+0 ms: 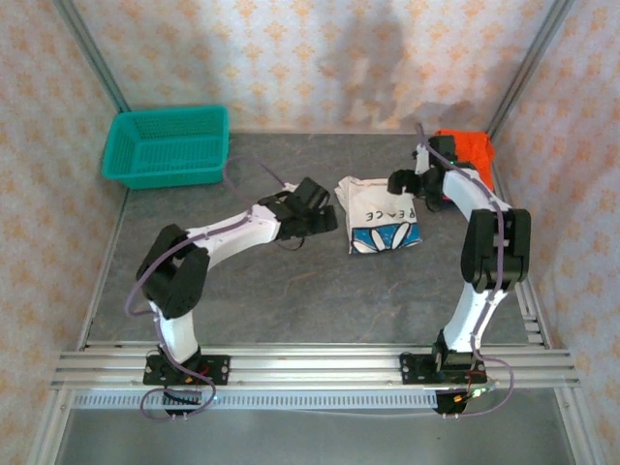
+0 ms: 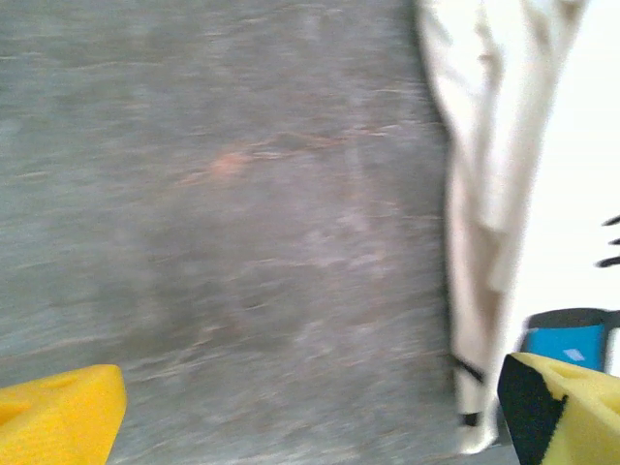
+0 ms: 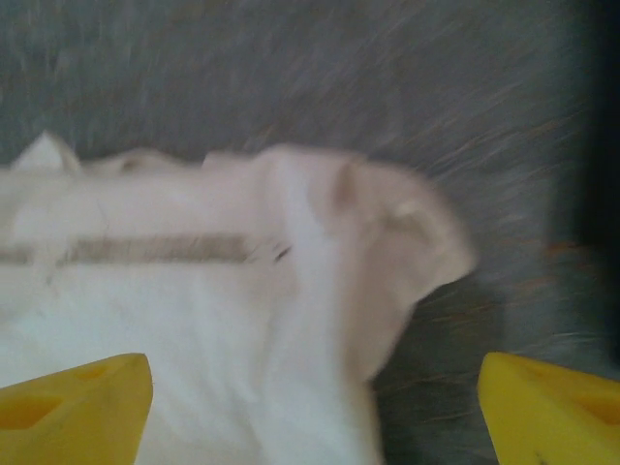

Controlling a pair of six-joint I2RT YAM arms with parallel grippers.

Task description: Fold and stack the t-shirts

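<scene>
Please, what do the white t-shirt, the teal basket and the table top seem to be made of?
White t-shirt: soft matte cloth, likely cotton; it creases and folds. Teal basket: seemingly rigid plastic, moulded mesh walls. Table top: grey, matte, streaked like stone or laminate; unclear which.

surface [image 1: 291, 300]: grey, streaked, dull
centre of frame: folded white t-shirt [image 1: 383, 221], blue print up, lying flat
upper right: orange shirt [image 1: 470, 147] by the far edge
upper left: teal mesh basket [image 1: 170, 145]

Basket [image 1: 167, 145] upper left of frame, on table [image 1: 291, 300]. Folded shirt [image 1: 381, 221] centre. 2nd shirt [image 1: 465, 147] upper right, behind right gripper [image 1: 409, 186]. Left gripper [image 1: 329, 215] just left of folded shirt; right gripper at its upper-right edge.
</scene>
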